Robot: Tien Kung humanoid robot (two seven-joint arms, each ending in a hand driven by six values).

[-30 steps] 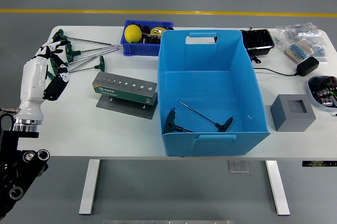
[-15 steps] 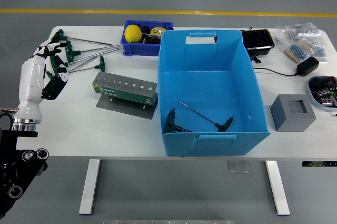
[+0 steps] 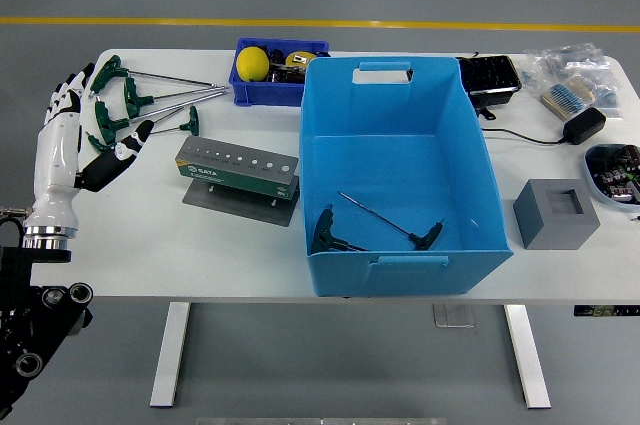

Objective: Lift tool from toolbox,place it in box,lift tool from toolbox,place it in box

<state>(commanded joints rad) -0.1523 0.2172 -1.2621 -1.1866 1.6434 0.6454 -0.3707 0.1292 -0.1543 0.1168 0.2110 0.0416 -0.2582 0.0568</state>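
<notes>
Several green T-handle hex keys (image 3: 140, 105) lie fanned out on the table's far left, shafts pointing right. My left hand (image 3: 88, 120) hovers at the table's left edge just left of their handles, fingers spread and holding nothing. A green tool holder (image 3: 238, 170) with a row of holes sits on a grey plate right of the hand. The big blue box (image 3: 400, 177) stands mid-table; inside lie two black-handled T-keys (image 3: 385, 223). The right arm is out of view.
A small blue bin (image 3: 262, 93) with a yellow ball (image 3: 251, 63) stands behind the keys. At right are a grey block (image 3: 556, 212), a black case (image 3: 488, 75), a power adapter (image 3: 583, 125) with cable, plastic bags and a tray of parts (image 3: 615, 173).
My left hand has stayed by the green hex keys and its fingers have spread open. The keys stay on the table.
</notes>
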